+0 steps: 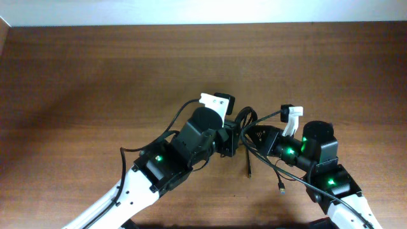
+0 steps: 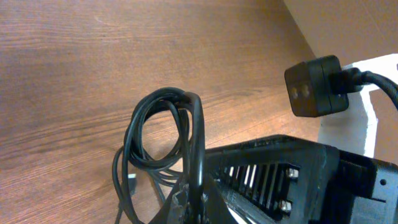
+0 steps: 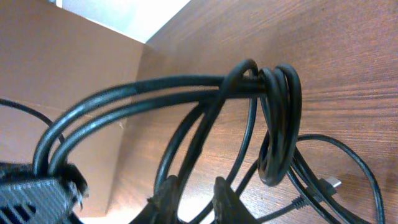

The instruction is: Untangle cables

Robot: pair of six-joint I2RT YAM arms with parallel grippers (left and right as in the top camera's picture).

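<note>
Now | left claw (image 2: 189, 198), angled inward, clamps cables (image 2: 199, 143) | right claw (image 3: 194, 196) opposite, grip unclear

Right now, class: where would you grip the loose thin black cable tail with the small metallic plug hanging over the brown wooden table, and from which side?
Grip the thin black cable tail just behind its plug, coming in from the side: it appears to hang in the air over the wooden table, clear of the coiled bundle.
</note>
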